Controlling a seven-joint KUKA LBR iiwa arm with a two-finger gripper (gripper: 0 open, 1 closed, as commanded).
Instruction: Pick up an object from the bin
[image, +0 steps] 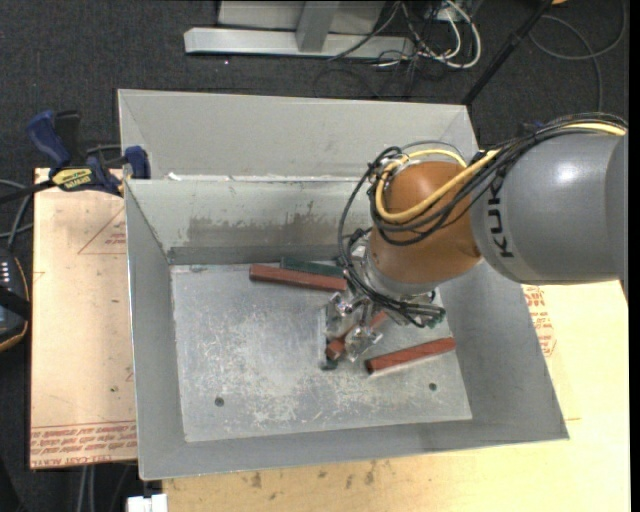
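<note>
Red-brown, a flat bar (411, 355) lies on the bin floor just right of the gripper (340, 342), and its long axis points away from the gripper, rising slightly. We cannot tell whether the gripper is spread or clamped. We judge it needs a small shift rightward.

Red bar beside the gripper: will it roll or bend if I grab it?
The red bar looks straight and flat-sided, so it is probably stiff and likelier to slide than roll on the bin floor. It is long and thin, so an off-centre grip may let it tilt.
</note>
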